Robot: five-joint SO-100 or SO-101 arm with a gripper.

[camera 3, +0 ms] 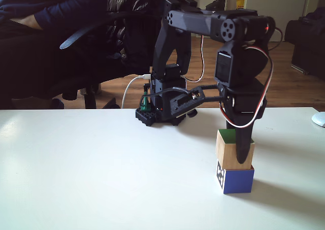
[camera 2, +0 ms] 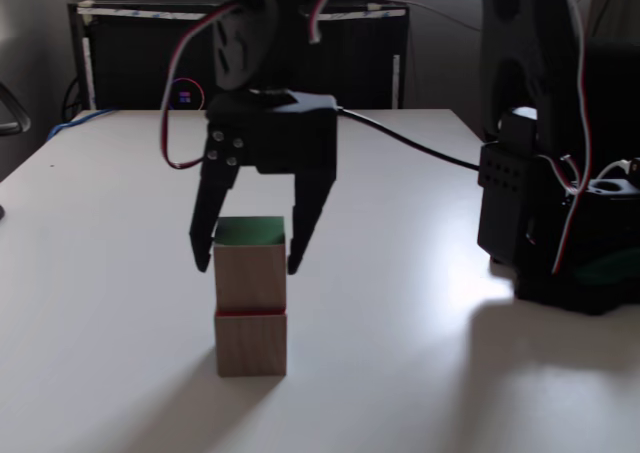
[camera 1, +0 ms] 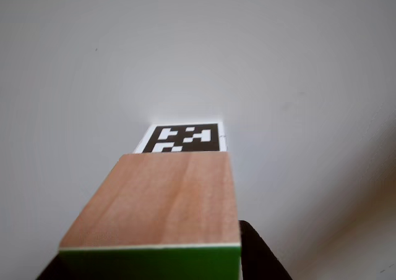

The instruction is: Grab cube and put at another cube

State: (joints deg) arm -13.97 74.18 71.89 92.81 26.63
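On the white surface [camera 2: 110,273], I am seeing the cube [camera 2: 249,264] sitting on another cube [camera 2: 251,342]. My end effector [camera 2: 251,256] is spread apart around it. No readable writing, just black-and-white tags.

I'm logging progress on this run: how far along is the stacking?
Mostly done: the wooden cube with the green top already sits on the tagged cube with the blue side, roughly aligned. In hand: the black claw straddles the upper cube, fingers seemingly slightly apart from its sides. Left: lifting the claw clear without nudging the stack.
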